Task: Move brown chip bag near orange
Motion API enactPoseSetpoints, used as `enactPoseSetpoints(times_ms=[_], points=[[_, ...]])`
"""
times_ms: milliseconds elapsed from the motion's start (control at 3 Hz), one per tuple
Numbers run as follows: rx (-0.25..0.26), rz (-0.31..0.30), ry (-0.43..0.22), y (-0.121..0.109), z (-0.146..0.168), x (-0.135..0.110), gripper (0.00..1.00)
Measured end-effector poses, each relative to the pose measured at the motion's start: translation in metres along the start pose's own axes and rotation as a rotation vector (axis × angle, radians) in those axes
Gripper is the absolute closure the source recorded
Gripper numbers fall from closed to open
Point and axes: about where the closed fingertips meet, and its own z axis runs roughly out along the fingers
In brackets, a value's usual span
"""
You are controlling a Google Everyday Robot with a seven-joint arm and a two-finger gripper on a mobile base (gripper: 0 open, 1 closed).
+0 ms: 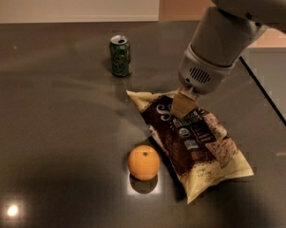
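Note:
The brown chip bag point(192, 144) lies flat on the dark table, running from upper left to lower right, with cream edges and white lettering. The orange point(143, 162) sits just left of the bag's lower half, a small gap away. My gripper point(183, 106) hangs from the white arm point(218, 46) and sits over the bag's upper end, at or just above its surface. The arm's body hides the rest of the gripper.
A green soda can point(120, 55) stands upright behind the bag, to the upper left. The table's right edge point(268, 96) runs diagonally beside the arm. Bare dark tabletop point(52, 127) stretches to the left.

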Motion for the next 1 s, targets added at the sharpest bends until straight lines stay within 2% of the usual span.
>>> enactPoseSetpoints(times_ms=[333, 667, 1000], points=[[0.005, -0.002, -0.004, 0.0002, -0.0009, -0.0013, 0.14], [0.009, -0.003, -0.008, 0.0005, -0.0017, -0.0025, 0.00], [0.009, -0.003, -0.008, 0.0005, -0.0017, -0.0026, 0.00]])
